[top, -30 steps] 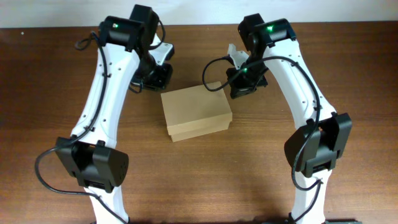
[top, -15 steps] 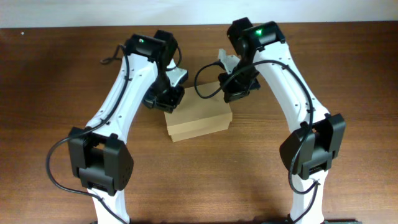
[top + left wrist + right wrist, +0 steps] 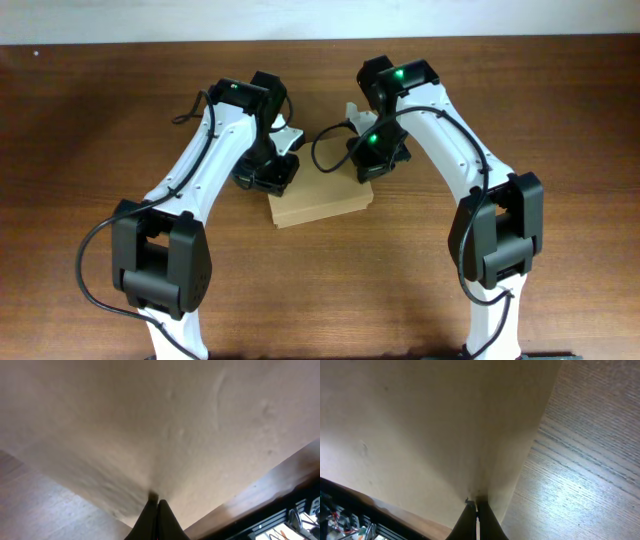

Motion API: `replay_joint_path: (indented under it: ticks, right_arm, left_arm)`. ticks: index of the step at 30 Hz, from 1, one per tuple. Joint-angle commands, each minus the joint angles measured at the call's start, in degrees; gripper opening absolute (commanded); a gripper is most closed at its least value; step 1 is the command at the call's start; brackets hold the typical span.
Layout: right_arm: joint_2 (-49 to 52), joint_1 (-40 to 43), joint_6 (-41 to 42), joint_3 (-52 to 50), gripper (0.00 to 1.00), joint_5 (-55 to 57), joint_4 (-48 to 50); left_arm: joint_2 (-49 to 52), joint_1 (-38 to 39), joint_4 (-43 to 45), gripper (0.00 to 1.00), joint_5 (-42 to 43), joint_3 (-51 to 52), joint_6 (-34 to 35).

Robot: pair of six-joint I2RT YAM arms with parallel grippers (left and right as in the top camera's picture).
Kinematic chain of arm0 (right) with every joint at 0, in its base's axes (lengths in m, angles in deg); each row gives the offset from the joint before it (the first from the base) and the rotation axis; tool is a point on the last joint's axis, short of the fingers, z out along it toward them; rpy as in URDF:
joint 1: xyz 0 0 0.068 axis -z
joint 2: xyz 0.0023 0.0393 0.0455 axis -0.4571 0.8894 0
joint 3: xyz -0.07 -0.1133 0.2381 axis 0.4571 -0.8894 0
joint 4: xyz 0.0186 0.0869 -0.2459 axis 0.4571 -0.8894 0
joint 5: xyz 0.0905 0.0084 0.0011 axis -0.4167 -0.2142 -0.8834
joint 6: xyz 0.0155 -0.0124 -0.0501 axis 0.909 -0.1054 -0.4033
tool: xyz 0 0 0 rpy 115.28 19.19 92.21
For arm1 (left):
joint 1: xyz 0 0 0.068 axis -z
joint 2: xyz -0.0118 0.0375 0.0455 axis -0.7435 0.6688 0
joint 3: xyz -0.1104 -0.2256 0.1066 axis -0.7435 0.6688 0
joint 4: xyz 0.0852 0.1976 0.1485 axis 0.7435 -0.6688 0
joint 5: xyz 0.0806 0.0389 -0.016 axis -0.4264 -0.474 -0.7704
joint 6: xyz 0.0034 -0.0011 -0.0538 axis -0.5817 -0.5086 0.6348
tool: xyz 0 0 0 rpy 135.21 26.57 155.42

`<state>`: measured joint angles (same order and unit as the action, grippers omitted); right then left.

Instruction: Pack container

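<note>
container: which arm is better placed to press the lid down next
Left, narrowly. Both claws are shut, tips at the container top. The left claw has cardboard spreading to either side, while the right claw sits by the container's edge with bare table beside it.

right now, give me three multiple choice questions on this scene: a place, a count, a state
1. Where is the small tan cardboard box on the brown wooden table? A) mid-table B) at the left edge C) at the near edge
2. How many boxes? A) one B) two C) three
3. How are the left hand and right hand? A) both open B) both shut C) one open
Answers: 1 A, it lies well away from every edge; 2 A, only one shows overhead; 3 B, each wrist view shows fingertips together.
</note>
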<state>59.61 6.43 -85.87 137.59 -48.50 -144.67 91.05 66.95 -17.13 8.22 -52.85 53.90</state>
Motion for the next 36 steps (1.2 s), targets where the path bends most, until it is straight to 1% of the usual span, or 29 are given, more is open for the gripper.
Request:
replay_joint_path:
  ticks: [1, 5, 8, 11, 13, 16, 20, 23, 26, 28, 32, 36]
  right_arm:
    - [-0.83, -0.2, -0.24, -1.11, 0.04, 0.63, 1.14]
    - [-0.87, -0.15, 0.33, -0.87, 0.04, 0.63, 1.81]
    - [-1.11, 0.35, 0.33, 1.99, 0.04, 0.66, 1.66]
    - [-1.42, 1.66, 0.35, 8.31, 0.04, 0.81, 0.0]
    - [-1.44, 2.6, 0.37, 14.27, 0.04, 0.81, -2.93]
    - [-1.44, 3.65, 0.59, 22.53, 0.04, 0.94, -7.37]
    - [-1.44, 4.17, 1.09, 30.47, 0.04, 3.54, -10.8]
    - [-1.46, 4.37, 2.73, 35.58, 0.04, 5.11, -11.93]
    - [-1.46, 4.37, 2.93, 36.72, 0.04, 6.27, -11.69]
    - [-1.44, 4.66, 4.15, 36.7, 0.04, 9.2, -11.74]
    - [-1.4, 5.6, 4.28, 36.72, 0.04, 9.55, -10.8]
    - [-1.4, 7.5, 5.75, 36.72, 0.04, 9.05, -9.9]
  left_arm:
    - [0.39, 0.09, 0.87, 0.02, 0.81, 0.66, -0.72]
    - [0.26, 0.04, 1.29, 0.02, 0.66, 0.52, -0.72]
    - [-0.66, -0.13, 2.12, 0.02, 0.28, -0.98, -0.72]
    - [-2.16, -1.07, 2.34, 0.02, -0.98, -5.4, -0.31]
    - [-3.28, -2.05, 2.03, 0.02, -4.02, -9.88, 1.22]
    - [-5.11, -3.61, 1.66, 0.02, -7.08, -16.2, 1.46]
    - [-6.82, -5.73, -0.04, 0.04, -8.48, -19.8, 1.46]
    - [-6.88, -7.13, -3.61, 0.04, -10.58, -19.3, 1.44]
    - [-6.88, -8.02, -5.11, 0.04, -11.87, -18.12, 1.44]
    - [-6.88, -8.52, -5.62, 0.03, -11.85, -16.33, 1.44]
    - [-6.88, -8.59, -4.44, 0.03, -11.65, -9.68, 1.46]
    - [-6.88, -8.59, 0.44, 0.03, -9.62, -0.2, 1.44]
